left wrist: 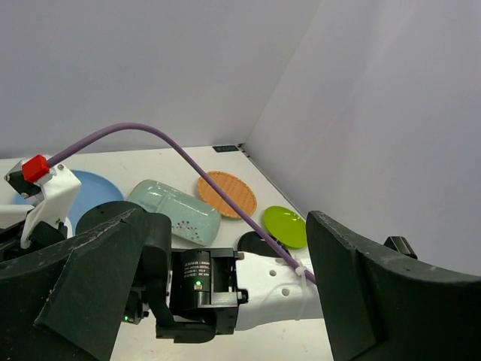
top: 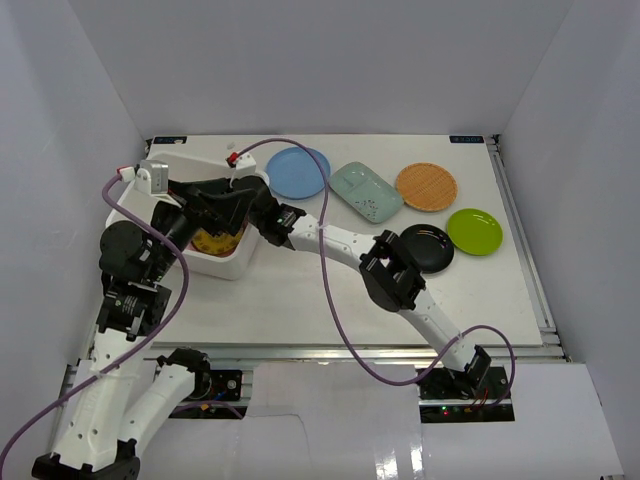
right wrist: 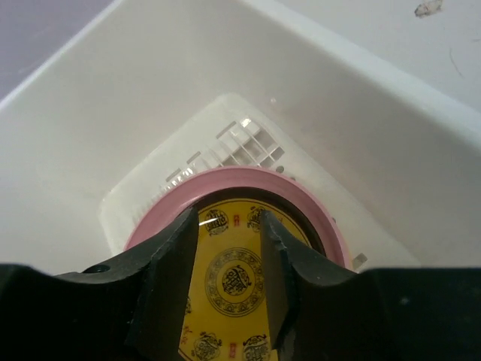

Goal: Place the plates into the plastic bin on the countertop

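Note:
The plastic bin [top: 225,265] stands at the left of the countertop [top: 300,300]. Inside it, a yellow plate with a dark pattern [right wrist: 233,278] lies on a pink plate [right wrist: 248,180]. My right gripper [right wrist: 229,218] hangs open just over the patterned plate, one finger on each side of its centre, holding nothing. My left gripper [left wrist: 229,226] is wide open above the bin, with the right arm's wrist in front of it. On the table lie a blue plate [top: 298,172], a pale green dish [top: 366,191], an orange plate [top: 426,186], a black plate [top: 425,247] and a lime green plate [top: 474,231].
The right arm's forearm [top: 340,240] stretches from the bin across the table's middle, with a purple cable [top: 330,300] looping over it. White walls enclose the table, and a metal rail [top: 525,260] runs along its right edge.

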